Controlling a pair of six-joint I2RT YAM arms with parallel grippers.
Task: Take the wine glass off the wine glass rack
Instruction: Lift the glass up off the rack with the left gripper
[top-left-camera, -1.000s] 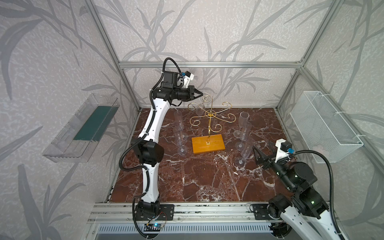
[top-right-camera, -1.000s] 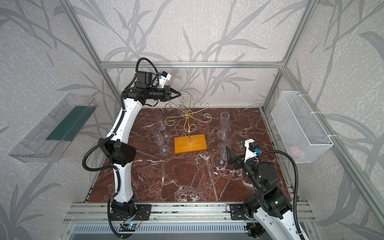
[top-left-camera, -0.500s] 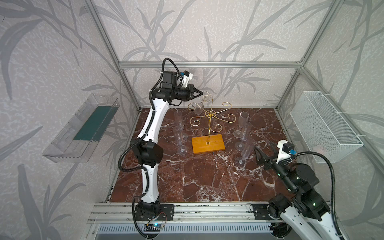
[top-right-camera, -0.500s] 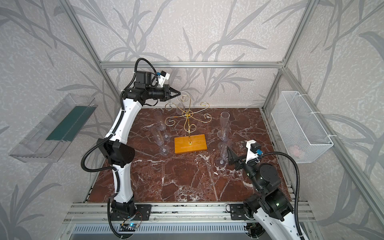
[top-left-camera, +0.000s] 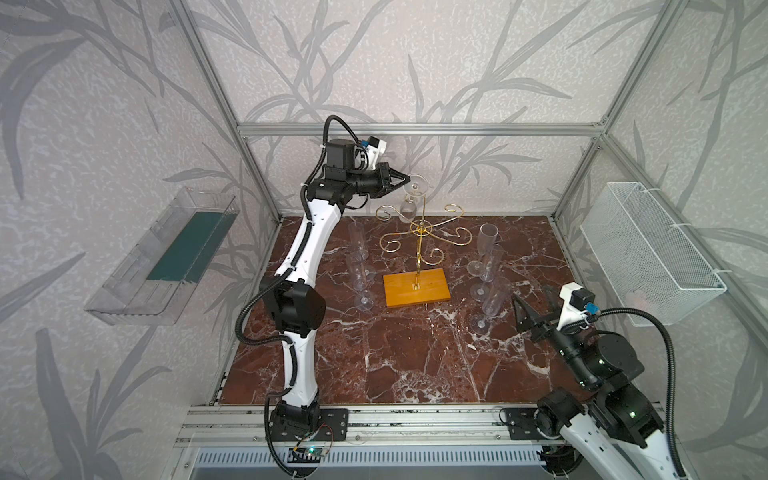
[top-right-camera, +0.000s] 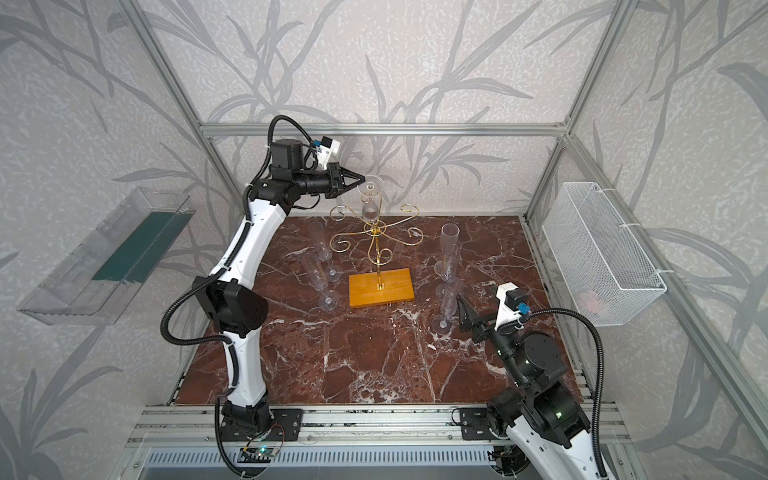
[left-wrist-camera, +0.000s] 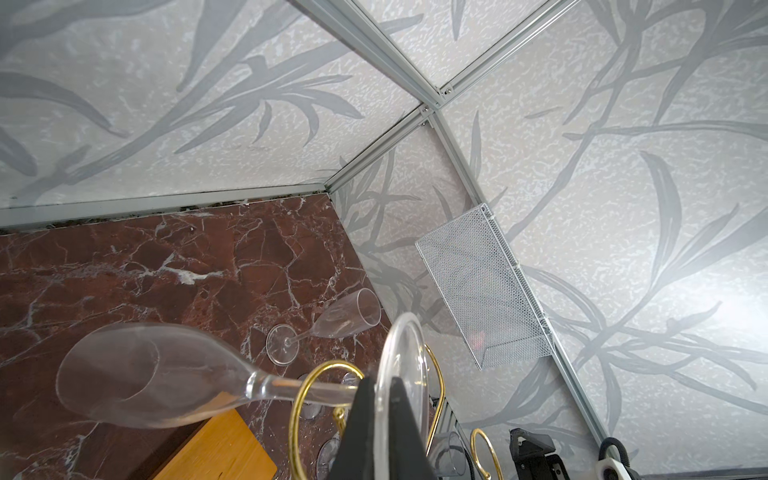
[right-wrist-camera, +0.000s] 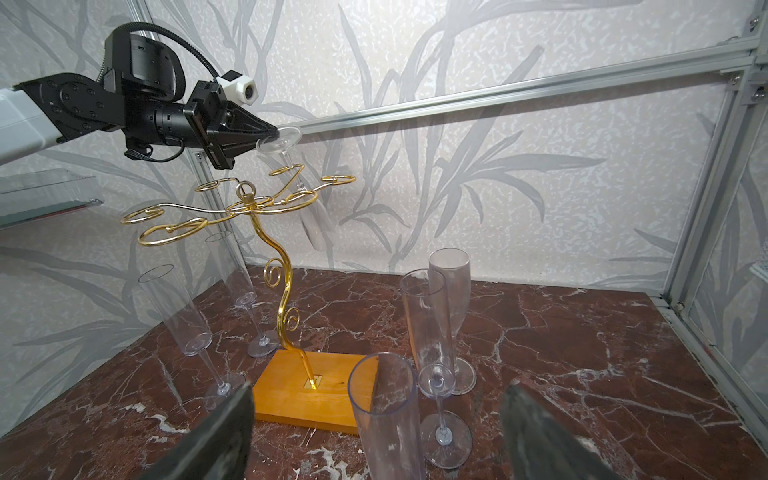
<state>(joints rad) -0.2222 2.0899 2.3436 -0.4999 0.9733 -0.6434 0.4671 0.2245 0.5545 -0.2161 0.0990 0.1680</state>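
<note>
Now left gripper (top-left-camera: 408, 179) pinches the wine glass (top-left-camera: 409, 209) foot to free it from the wine glass rack (top-left-camera: 415, 289); right gripper (top-left-camera: 534, 297) gapes.

Inverted, tilted wine glass (top-left-camera: 409, 208) at gold rack (top-left-camera: 415, 289)

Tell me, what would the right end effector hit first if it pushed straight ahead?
Probably the nearest clear flute, upright just ahead of the open right end effector, centred between its fingers; depth is hard to judge.
</note>
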